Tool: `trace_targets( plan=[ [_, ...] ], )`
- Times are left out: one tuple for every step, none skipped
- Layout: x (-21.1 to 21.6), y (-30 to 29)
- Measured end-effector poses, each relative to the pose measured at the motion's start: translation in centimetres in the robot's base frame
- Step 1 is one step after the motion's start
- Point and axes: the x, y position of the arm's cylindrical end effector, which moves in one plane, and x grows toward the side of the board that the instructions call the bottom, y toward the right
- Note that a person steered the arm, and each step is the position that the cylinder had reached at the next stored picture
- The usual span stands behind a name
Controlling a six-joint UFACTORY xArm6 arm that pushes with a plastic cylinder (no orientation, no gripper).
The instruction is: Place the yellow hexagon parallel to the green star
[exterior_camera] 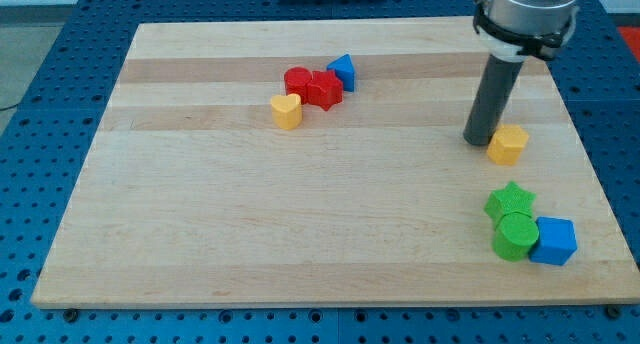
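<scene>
A pale wooden board (pixel 300 214) with banded grain lies on a blue perforated table (pixel 40 184) — evenly lit, a grey floor strip visible at the view's top-left.

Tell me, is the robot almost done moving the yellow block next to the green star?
Partly. My tip already touches the yellow hexagon on its left side in the view, so the push is in hand. The hexagon sits above the green star with bare board between them. What is left, probably, is nudging the hexagon until it lines up level with the star.
</scene>
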Motion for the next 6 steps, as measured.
trace_targets(
  plan=[
    [-0.9,-0.6],
    [-1.3,0.6],
    [-1.3,2.6],
    [-1.3,2.7],
    [-0.4,2.8],
    [1.5,3.0]
  ],
)
